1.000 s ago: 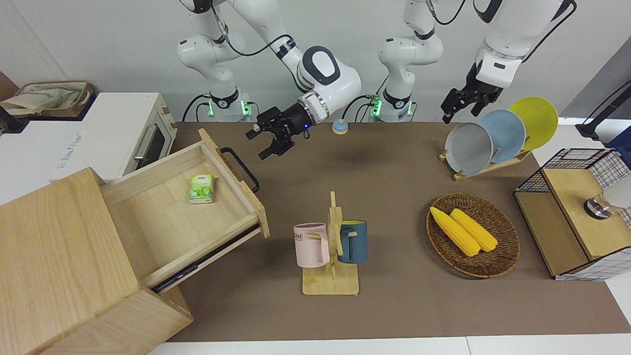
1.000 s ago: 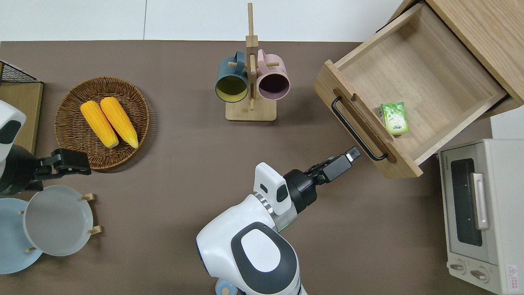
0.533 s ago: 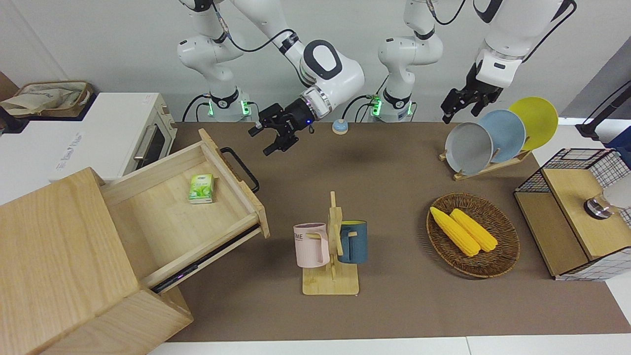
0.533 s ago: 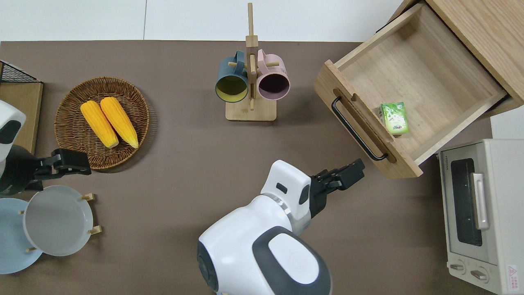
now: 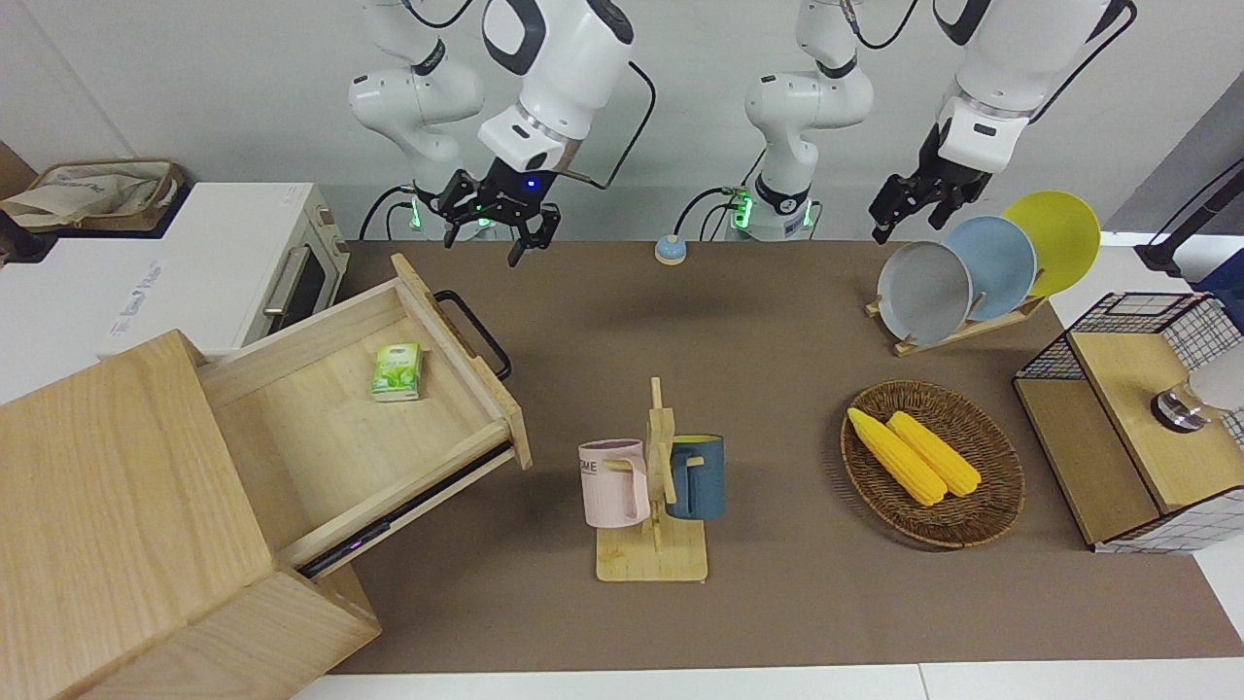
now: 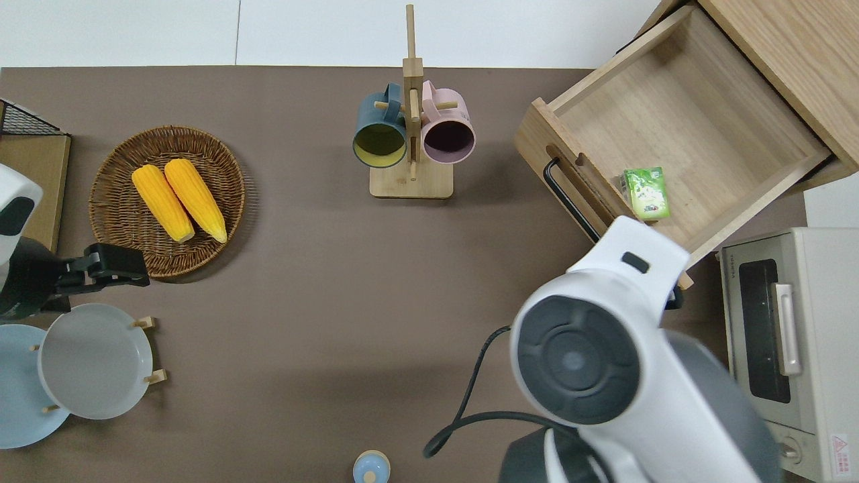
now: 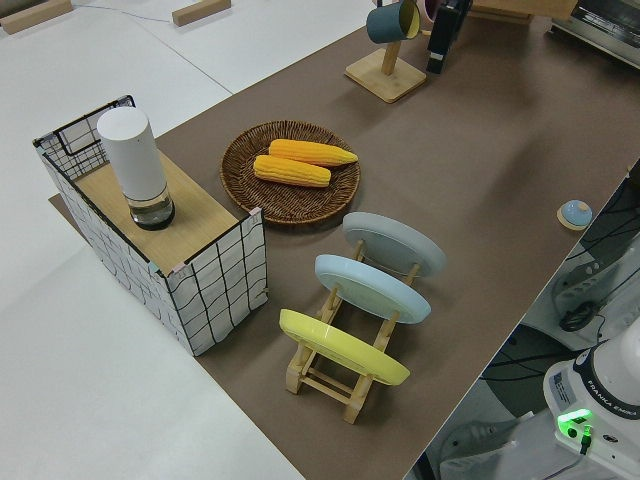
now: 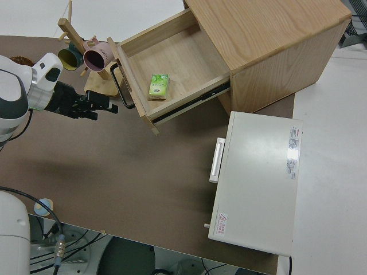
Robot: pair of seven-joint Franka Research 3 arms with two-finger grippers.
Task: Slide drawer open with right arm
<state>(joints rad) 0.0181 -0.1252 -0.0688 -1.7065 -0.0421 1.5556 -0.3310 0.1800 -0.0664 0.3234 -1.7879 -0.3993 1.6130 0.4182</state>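
The drawer stands pulled well out of its cabinet, so the right claw, fingers apart and empty, hangs clear of the handle; the left arm is parked.

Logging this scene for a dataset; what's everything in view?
cabinet: one, pale wood, right arm's end
drawer: one, same wood, open
packet: one, green, in drawer
toaster oven: one, white, beside cabinet
mugs: two, pink and blue, on wooden rack
corn cobs: two, yellow, in wicker basket
plates: three, grey, blue, yellow, racked
mesh box: one, wood-and-wire, left arm's end
button: one, blue, near arm bases
right gripper: black, open, off drawer handle
left gripper: black, parked
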